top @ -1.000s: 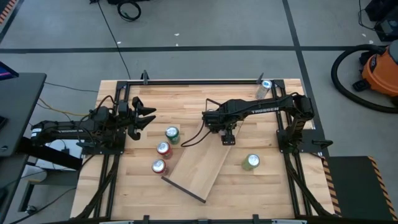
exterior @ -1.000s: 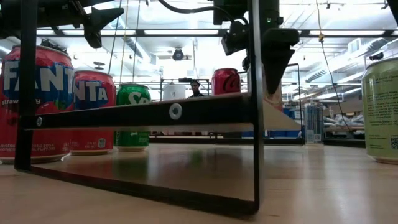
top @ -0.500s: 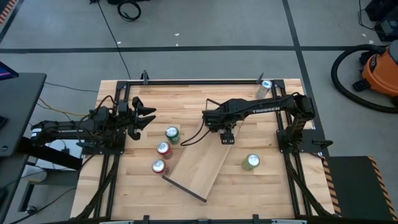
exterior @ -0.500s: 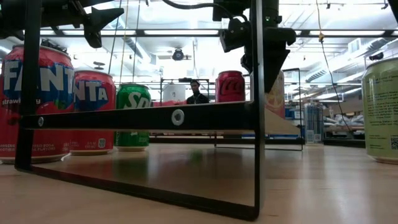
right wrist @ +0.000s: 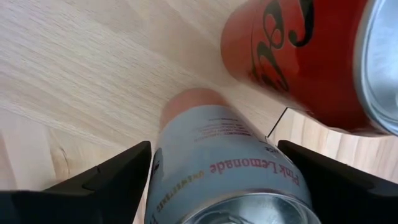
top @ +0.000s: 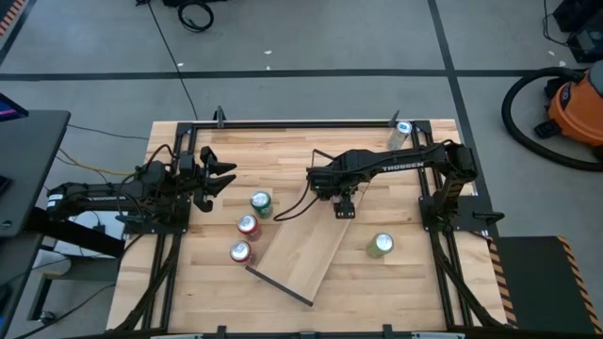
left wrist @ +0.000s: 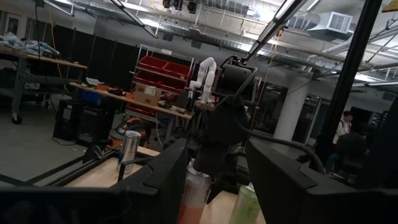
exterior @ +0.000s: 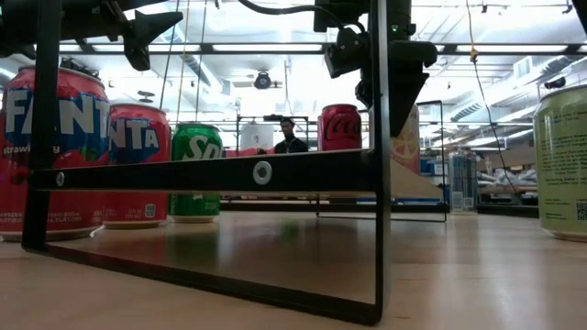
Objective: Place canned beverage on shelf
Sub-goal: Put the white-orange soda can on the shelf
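The shelf (top: pixel 300 256), a light-wood board with black wire end frames (exterior: pixel 376 183), lies slantwise on the table's near middle. A red cola can (exterior: pixel 340 126) stands on its far end. My right gripper (top: pixel 345 207) is at that end, shut on a pale pink-lemonade can (right wrist: pixel 230 168) right beside the cola can (right wrist: pixel 298 56). In the low view the lemonade can (exterior: pixel 410 137) shows behind the frame post. My left gripper (top: pixel 219 175) is open and empty at the table's left, in the air. My right gripper pinches the lemonade can's side wall (right wrist: pixel 163 180) between its two fingers, close under the top rim. The fingers come from above and point down. The can is upright with its bottom end down at the shelf board; whether it rests there, I cannot tell.
Two red Fanta cans (top: pixel 240 251) (top: pixel 248 224) and a green can (top: pixel 261 201) stand in a row left of the shelf. A pale green can (top: pixel 380 245) stands to its right, a slim silver can (top: pixel 403 129) at the far right corner. A person (exterior: pixel 291 137) is in the room behind.
Between one second and half a second ago the shelf shifted a little on the table, and the cola can on it moved with it. My right gripper, still on the lemonade can, moved slightly with it. Nothing has moved since.
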`<act>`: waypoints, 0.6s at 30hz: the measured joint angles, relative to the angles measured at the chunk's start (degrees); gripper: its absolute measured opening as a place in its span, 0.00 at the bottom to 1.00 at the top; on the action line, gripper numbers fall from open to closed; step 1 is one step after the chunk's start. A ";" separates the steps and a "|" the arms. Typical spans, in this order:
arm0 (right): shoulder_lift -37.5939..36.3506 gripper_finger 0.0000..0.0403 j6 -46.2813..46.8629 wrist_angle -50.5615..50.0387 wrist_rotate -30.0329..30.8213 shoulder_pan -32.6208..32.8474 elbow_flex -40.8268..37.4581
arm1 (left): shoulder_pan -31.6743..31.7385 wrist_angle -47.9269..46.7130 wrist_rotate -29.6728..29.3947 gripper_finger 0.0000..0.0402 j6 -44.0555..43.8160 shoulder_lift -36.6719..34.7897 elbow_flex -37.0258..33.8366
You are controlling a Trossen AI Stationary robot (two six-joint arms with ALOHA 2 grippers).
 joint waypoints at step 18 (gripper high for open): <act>0.11 0.86 -5.33 -3.06 1.22 1.46 2.75 | 0.01 0.00 0.00 0.44 0.02 -0.02 0.00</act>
